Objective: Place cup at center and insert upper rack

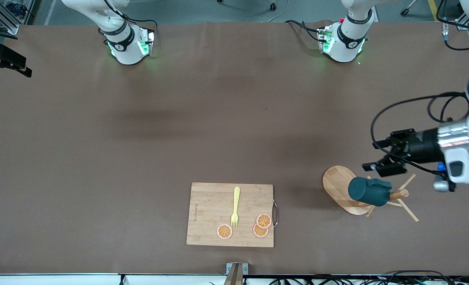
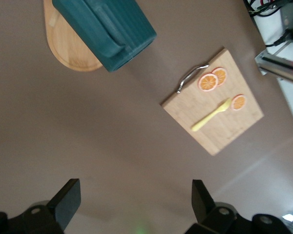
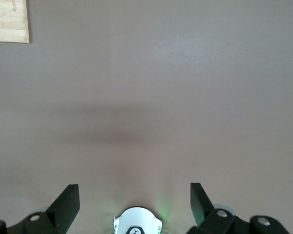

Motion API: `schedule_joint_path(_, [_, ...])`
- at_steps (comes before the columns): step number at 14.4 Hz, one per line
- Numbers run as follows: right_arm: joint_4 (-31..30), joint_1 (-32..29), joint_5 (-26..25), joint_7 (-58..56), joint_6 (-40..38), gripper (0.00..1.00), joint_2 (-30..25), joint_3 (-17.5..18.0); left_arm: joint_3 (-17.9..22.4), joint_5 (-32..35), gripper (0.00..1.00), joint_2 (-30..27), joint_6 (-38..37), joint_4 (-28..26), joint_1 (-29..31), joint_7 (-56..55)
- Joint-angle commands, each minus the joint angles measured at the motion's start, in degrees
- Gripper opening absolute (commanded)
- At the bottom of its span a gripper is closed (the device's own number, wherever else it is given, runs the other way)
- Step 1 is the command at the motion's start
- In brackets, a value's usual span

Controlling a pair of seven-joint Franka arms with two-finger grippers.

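The cup (image 1: 368, 191) hangs on the upper rack (image 1: 339, 183), mouth toward the post, its long axis lying almost flat, pointing along the bench (image 1: 139, 138). The rack stands toward the left arm's end of the bench, well apart from the cutting board (image 1: 210, 206). The left gripper (image 1: 379, 156) hovers above the rack, fingers (image 2: 68, 200) wide apart and empty; this arm is much nearer. The right gripper (image 3: 134, 197) waits wide apart and empty over bare bench. The cup's yellow inside is hidden.
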Motion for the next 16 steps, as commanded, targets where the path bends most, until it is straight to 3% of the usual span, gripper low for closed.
schedule_joint_path(1, [-1.35, -0.07, -0.46, -0.06, 0.1, 1.0, -1.44, 0.07, -6.1, 16.53, 1.0, -3.88, -0.18, -1.97, 0.56, 6.7])
schedule_joint_path(3, [-1.35, -0.07, -0.46, -0.06, 0.1, 1.0, -1.44, 0.16, -7.18, 20.72, 1.0, -5.81, -2.11, -1.97, 1.18, 10.04])
schedule_joint_path(11, [-1.35, -0.16, -0.46, -0.06, 0.1, 1.0, -1.44, 0.07, -5.43, 21.78, 1.0, -15.75, -12.83, -2.49, 5.57, 30.42])
schedule_joint_path(14, [-1.35, -0.07, -0.46, -0.06, 0.1, 1.0, -1.44, 0.07, 2.99, 20.82, 1.0, -22.32, -13.72, -8.1, 1.9, 36.94])
schedule_joint_path(16, [-1.35, -0.07, -0.46, -0.06, 0.1, 1.0, -1.44, 0.07, 12.11, 19.94, 1.0, -26.81, -13.72, -13.28, -5.55, 38.62])
